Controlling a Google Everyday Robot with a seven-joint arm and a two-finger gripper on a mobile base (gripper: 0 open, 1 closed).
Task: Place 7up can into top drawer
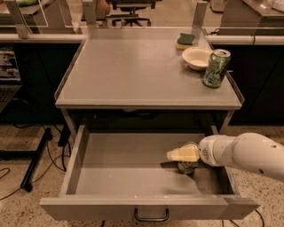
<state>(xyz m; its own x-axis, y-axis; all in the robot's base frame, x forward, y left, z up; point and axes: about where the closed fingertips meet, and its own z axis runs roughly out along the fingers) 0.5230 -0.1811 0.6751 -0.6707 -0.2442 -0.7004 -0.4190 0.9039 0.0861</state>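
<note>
The 7up can point(188, 166) stands in the open drawer point(124, 165), on its floor in the right half, closer to the right wall than to the middle and roughly midway between front and back. Only its lower body and a bit of its rim show, because the gripper point(182, 155) lies across its upper part. The gripper is inside the drawer, reaching in from the right, its pale tip pointing left just past the can. It touches or nearly touches the can, but I cannot tell whether it is clenched on the can or released. A shadow lies on the drawer floor just left of the can.

Behind the gripper, the white arm point(248, 155) runs off to the right over the drawer's right wall.

The drawer is pulled well out from under the table point(133, 71). Its flat front panel faces the camera, with a small dark handle point(151, 216) at its centre.

On the table, near the right edge, stand a green can point(216, 67), a white bowl point(197, 57) just left of it, and a green and yellow sponge point(186, 40) behind the bowl. A dark office chair point(131, 9) is beyond the table's far edge.
</note>
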